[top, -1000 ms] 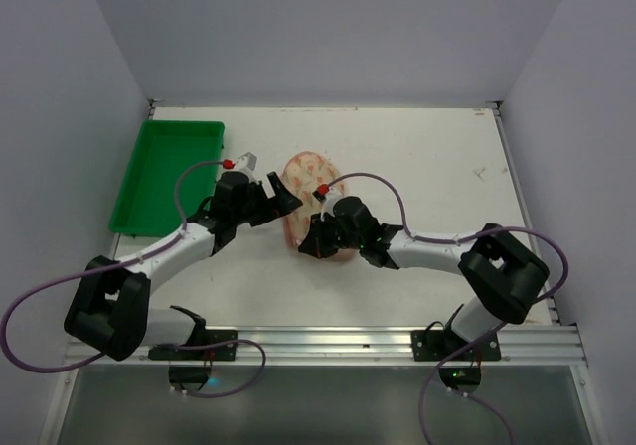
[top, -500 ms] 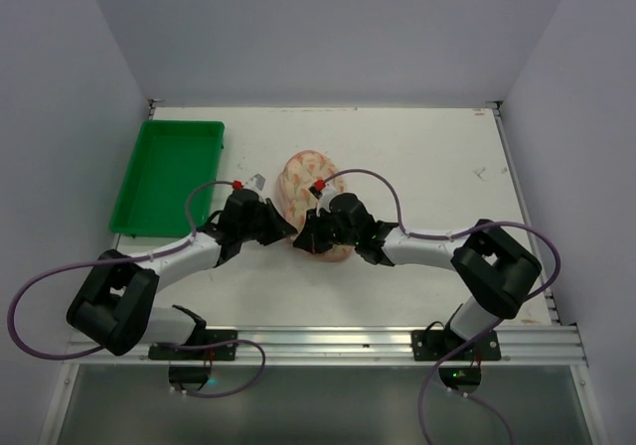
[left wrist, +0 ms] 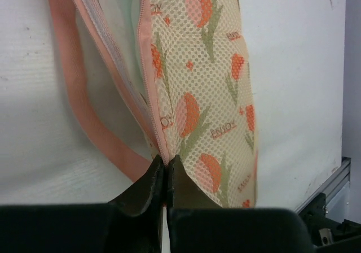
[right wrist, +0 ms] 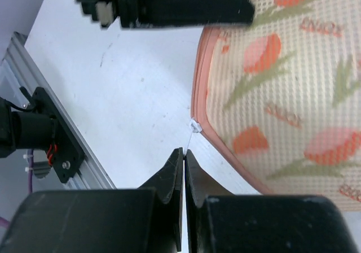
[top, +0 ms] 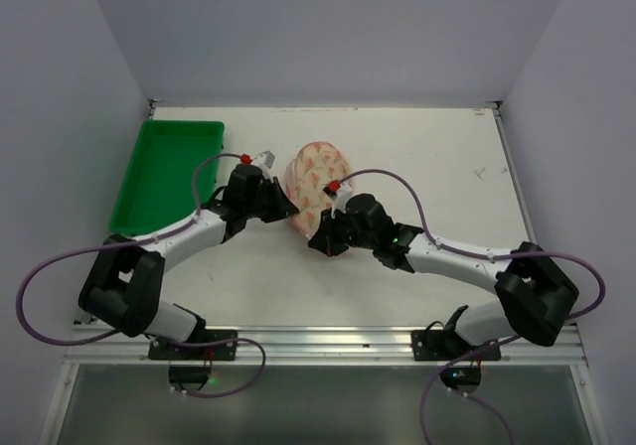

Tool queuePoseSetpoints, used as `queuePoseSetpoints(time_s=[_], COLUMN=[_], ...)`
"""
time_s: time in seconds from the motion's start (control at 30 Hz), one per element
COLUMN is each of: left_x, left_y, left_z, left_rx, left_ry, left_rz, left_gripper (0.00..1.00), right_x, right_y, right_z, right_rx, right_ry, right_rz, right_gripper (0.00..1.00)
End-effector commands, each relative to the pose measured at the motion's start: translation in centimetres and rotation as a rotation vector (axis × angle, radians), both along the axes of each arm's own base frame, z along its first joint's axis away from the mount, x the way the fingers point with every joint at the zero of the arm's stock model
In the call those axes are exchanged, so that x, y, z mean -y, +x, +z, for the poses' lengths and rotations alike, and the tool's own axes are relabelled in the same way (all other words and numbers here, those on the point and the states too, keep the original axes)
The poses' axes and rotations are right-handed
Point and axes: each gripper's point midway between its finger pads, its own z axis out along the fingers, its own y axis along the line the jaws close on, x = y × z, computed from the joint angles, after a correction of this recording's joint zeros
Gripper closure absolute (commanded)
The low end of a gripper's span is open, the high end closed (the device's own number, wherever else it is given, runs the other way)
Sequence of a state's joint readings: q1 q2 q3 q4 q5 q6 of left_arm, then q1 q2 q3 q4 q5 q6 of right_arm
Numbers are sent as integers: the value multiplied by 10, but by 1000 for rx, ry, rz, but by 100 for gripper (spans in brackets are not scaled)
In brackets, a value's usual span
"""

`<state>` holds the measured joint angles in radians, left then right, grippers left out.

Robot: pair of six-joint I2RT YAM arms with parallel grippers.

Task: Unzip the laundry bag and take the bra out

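The laundry bag (top: 313, 172), cream mesh with a pink and green print, lies on the white table between my two arms. In the left wrist view the bag (left wrist: 208, 83) shows its pink zip edging parted, with a pink loop (left wrist: 84, 112) lying beside it. My left gripper (left wrist: 165, 160) is shut on that pink edging at the bag's near-left end (top: 290, 212). My right gripper (right wrist: 184, 150) is shut on the thin white pull tab of the zip slider (right wrist: 195, 126), just off the bag's near edge (top: 320, 243). The bra is hidden.
A green plastic tray (top: 169, 175) stands at the left of the table. The metal rail (top: 318, 341) runs along the near edge, close behind my right gripper. White walls close the table at the back and on both sides.
My left gripper has moved onto the bag's left edge and gone from open to shut on it. The bag has shifted a little toward the far side. My right gripper has stayed shut.
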<state>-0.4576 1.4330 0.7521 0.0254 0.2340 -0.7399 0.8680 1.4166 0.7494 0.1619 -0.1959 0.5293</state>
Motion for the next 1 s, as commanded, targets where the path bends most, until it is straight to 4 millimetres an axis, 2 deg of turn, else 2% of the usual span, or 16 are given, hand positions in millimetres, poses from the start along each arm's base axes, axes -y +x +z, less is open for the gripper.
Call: queuePoseSetpoints(time_s=[0.0, 0.1, 0.27, 0.37, 0.47, 0.5, 0.53, 0.57, 0.6, 0.63, 0.67, 0.77, 0.83, 0.87, 0.9, 0.97], left_x=[-11, -8, -2, -6, -11, -14, -18, -25, -27, -33, -38, -43, -42, -44, -38, -30], left_y=[32, 40, 46, 47, 43, 38, 37, 30, 26, 25, 16, 0, -16, -26, -26, -34], left_z=[2, -3, -10, -7, 2, 8, 10, 3, 14, 16, 6, 3, -4, -15, -9, -12], left_rx=[90, 104, 113, 127, 125, 116, 115, 92, 99, 101, 67, 17, -8, -31, -10, -25], left_ry=[115, 139, 154, 150, 123, 104, 104, 106, 67, 61, 62, 3, -53, -59, -101, -118], left_rz=[-40, -88, -141, -117, -73, -47, -13, 15, 63, 108, 137, 202, 223, 226, 224, 197], left_gripper=[100, 100, 100, 82, 52, 31, 22, 16, 6, 4, 3, 3, 4, 5, 7, 10], right_x=[12, 17, 8, -2, -14, -18, -21, -26, -30, -33, -36, -44, -49, -51, -51, -52], right_y=[-19, -26, -28, -23, -17, -14, -11, -6, -3, 0, 3, 11, 18, 20, 22, 24], right_z=[5, 5, 4, -1, 2, -4, -5, -1, -8, -7, -5, -8, -7, -4, -5, -7], right_rx=[-5, -13, -30, -39, -38, -43, -49, -46, -55, -56, -53, -54, -46, -39, -38, -37], right_ry=[-32, -34, -4, 10, 42, 39, 40, 46, 36, 42, 51, 56, 60, 64, 63, 59], right_rz=[53, 68, 98, 106, 109, 108, 105, 102, 97, 91, 87, 70, 61, 58, 54, 49], right_gripper=[100, 100, 100, 100, 100, 100, 100, 100, 100, 100, 100, 100, 100, 100, 100, 100])
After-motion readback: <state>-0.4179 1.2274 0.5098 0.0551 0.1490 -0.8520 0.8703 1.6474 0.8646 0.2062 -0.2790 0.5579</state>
